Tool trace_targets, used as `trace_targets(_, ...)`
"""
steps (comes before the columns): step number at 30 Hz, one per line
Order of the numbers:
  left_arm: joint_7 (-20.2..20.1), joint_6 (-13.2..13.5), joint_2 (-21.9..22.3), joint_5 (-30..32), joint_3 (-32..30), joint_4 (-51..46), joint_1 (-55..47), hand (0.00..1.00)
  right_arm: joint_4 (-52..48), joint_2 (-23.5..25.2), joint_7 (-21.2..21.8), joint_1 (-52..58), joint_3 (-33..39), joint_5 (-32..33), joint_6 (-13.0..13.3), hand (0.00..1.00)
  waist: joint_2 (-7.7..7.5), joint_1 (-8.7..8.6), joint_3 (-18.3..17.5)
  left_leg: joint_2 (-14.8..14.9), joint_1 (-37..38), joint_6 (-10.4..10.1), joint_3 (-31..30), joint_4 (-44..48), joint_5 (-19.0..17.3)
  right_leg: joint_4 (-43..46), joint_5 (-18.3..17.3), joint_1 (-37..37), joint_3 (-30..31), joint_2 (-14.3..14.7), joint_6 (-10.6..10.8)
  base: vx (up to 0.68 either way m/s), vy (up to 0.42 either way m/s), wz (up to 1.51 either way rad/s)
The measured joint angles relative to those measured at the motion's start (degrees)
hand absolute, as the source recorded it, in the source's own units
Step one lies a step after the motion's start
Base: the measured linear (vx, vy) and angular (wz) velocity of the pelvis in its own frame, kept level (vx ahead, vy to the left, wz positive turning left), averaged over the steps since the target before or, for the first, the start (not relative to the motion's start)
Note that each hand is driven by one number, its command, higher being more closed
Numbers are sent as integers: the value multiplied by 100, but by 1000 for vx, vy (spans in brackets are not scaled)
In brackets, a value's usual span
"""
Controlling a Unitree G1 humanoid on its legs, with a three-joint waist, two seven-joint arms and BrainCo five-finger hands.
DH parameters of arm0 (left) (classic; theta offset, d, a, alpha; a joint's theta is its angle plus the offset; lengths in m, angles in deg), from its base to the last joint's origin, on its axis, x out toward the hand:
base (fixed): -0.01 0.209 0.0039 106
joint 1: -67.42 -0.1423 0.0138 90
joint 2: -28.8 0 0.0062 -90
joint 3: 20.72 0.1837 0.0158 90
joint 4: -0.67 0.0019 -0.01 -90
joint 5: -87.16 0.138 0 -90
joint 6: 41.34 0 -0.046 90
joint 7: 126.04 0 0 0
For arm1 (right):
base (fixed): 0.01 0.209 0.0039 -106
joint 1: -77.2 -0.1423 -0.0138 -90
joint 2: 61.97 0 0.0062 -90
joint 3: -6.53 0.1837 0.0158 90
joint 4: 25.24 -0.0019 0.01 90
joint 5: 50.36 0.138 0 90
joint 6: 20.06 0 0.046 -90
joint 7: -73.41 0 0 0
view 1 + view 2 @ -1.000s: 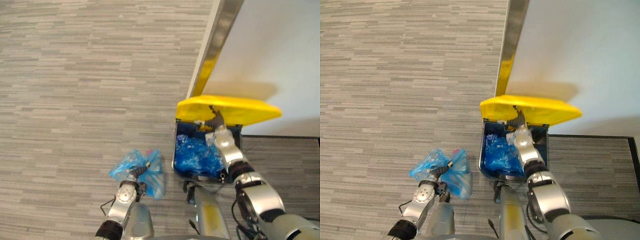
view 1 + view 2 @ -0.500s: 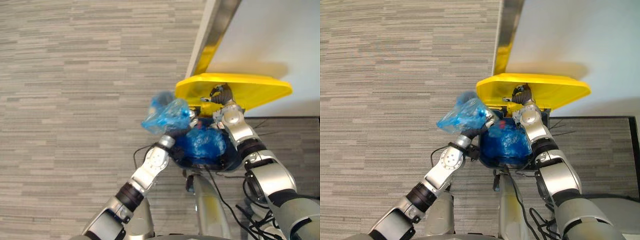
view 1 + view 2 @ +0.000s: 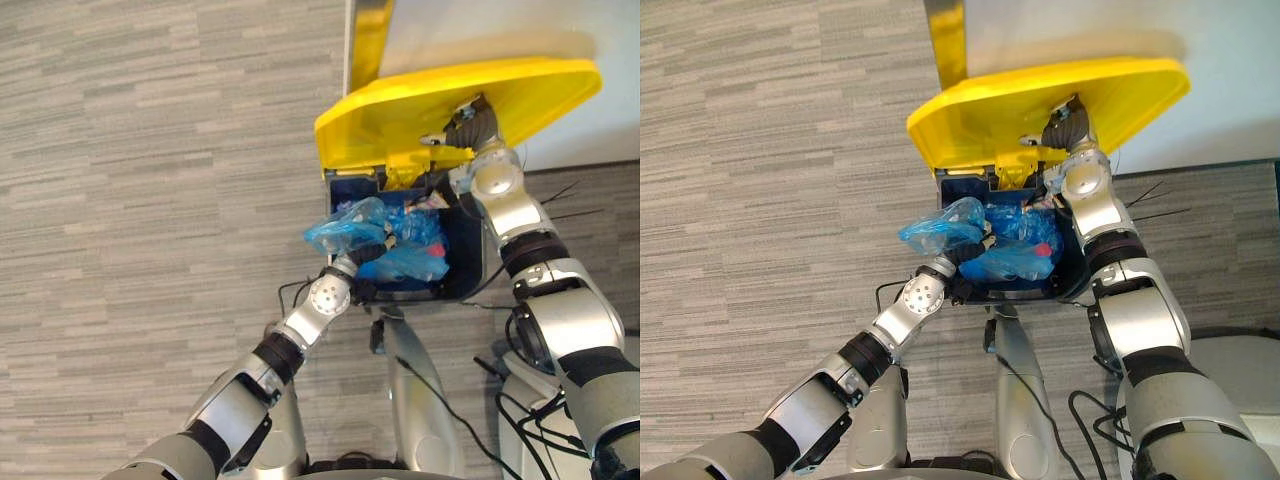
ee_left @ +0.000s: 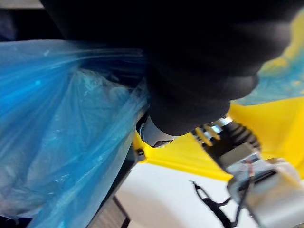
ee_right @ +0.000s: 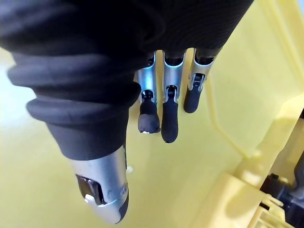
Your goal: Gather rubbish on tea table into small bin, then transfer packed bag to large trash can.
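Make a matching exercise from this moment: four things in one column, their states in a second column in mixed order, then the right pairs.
Things:
1. left hand
2. right hand
3. yellow lid
4. large trash can

States:
A. dark blue, open at the top
B. straight fingers against the lid's underside
C. raised up
D. curled round the blue bag at the can's opening

Pairs: 1-D, 2-B, 3-C, 4-A.

It looks like an office. The floor has grey striped carpet (image 3: 150, 200), there is a white wall (image 3: 480, 30), and a big bin (image 3: 468, 262) has a yellow lid (image 3: 400, 110).
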Motion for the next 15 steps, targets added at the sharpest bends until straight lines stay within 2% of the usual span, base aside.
trace_targets(3,1,-45,293,265,-299,429,231,0,-480,69,-37,-6,137,137,-73,0,-5,-38,3,82,-281,9,205,322,-22,-116,109,-200,33,15,-36,44,6,-20)
trace_targets(5,-14,-148,315,515,-571,636,292,0,-832,201,-139,-2,140,187,-88,0,-74,-73,44,109,-373,20,358,409,-91,-147,157,-285,29,18,1,49,16,-27)
trace_targets(8,-6,-313,317,837,-871,770,276,0,-1135,347,-196,7,111,197,-88,0,-75,-122,45,230,-383,21,533,573,-142,-150,162,-296,32,86,-9,83,-2,-17)
trace_targets(15,21,-445,319,1549,-1081,749,266,0,-1996,362,-257,503,-70,175,-59,0,-92,-124,36,284,-199,23,783,537,-186,-18,126,-263,67,86,-76,72,-1,-8)
